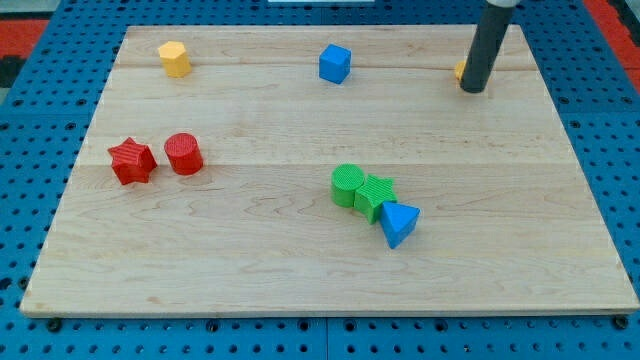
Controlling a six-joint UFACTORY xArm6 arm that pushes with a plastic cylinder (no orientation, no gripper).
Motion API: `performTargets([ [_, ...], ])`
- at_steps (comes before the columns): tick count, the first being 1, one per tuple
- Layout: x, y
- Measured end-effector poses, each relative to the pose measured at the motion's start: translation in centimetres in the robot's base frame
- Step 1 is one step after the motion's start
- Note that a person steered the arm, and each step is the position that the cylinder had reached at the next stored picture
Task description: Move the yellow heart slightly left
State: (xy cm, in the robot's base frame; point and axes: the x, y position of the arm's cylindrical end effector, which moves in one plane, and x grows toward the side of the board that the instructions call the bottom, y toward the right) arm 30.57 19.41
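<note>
Standing at the counter's (pixel 300 270) one o'clock corner, my tip (pixel 474 89) hides most of a yellow block (pixel 460 70), shape unclear; no hand shows, no writing readable.

Rod at the surface's upper right
My tip (pixel 474 90) touches the right side of a mostly hidden yellow block (pixel 459 70); the blue cube (pixel 335 63) sits well left of it.

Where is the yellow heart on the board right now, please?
The yellow heart sits near the view's top right, mostly hidden behind my tip, well right of the blue cube.
</note>
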Motion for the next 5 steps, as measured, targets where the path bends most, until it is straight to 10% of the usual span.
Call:
performTargets([
  [3, -0.2, 8.8],
  [5, -2.5, 2.2],
])
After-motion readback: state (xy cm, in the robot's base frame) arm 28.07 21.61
